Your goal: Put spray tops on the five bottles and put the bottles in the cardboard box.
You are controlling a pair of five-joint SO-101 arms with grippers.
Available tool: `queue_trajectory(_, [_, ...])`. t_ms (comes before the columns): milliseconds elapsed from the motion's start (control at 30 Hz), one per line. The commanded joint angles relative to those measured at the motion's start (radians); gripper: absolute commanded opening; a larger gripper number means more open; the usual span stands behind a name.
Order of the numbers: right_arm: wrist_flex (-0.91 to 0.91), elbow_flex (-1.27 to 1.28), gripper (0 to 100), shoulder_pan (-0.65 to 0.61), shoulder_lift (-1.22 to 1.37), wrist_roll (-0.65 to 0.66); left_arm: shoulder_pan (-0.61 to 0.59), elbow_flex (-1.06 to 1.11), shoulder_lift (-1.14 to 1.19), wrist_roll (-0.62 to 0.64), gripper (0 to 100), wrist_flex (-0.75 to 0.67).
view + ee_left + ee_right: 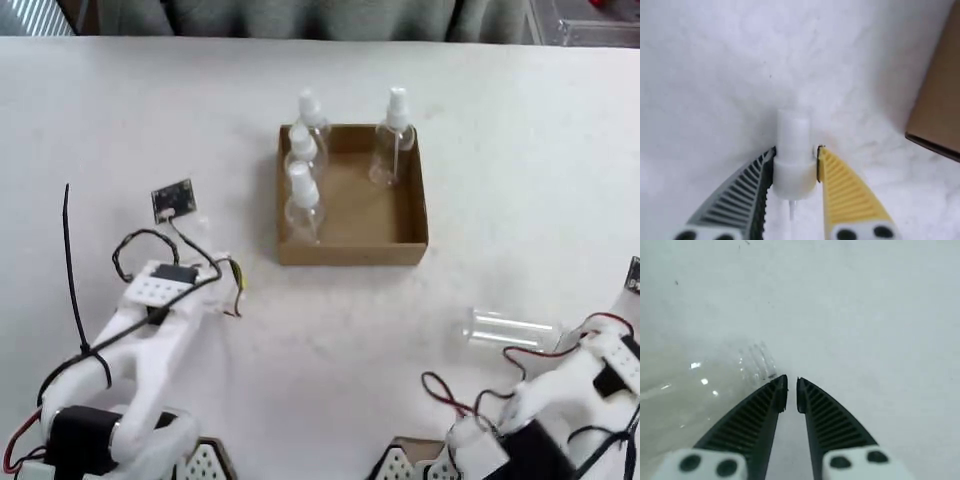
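Observation:
In the left wrist view my left gripper [795,162] is shut on a white spray top [794,150], held just above the white table. In the high view this gripper [228,278] is left of the cardboard box [352,250]. Several clear bottles with white spray tops [303,200] stand upright in the box. A clear bottle without a top [510,328] lies on its side at the right, in front of the box. My right gripper [791,386] hangs over the table with its fingertips almost touching and nothing between them. The bottle's threaded neck [757,362] lies just beside it.
A small black circuit board [172,200] lies on the table left of the box, with black cables [150,245] trailing to the left arm. The right arm [590,375] sits at the front right. A box corner [940,100] shows in the left wrist view.

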Motion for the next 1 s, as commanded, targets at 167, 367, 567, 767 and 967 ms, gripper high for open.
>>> queue_trajectory(167, [0.016,-0.242,1.6,-0.104,0.197,-0.144,-0.004,-0.006,-0.041,-0.011,2,-0.02])
queue_trajectory(367, [0.028,-0.405,1.7,-0.208,0.317,-0.264,-0.004,-0.006,-0.041,-0.011,2,-0.02])
queue_trajectory(567, [0.176,-0.609,1.8,-0.272,0.386,-0.356,-0.004,-0.006,-0.041,-0.011,2,-0.02])
queue_trajectory(767, [0.404,-0.769,1.8,-0.3,0.383,-0.419,-0.002,-0.006,-0.041,-0.011,2,-0.02])
queue_trajectory(967, [0.604,-0.816,6.8,-0.3,0.292,-0.43,0.018,-0.006,-0.041,-0.015,2,-0.021])
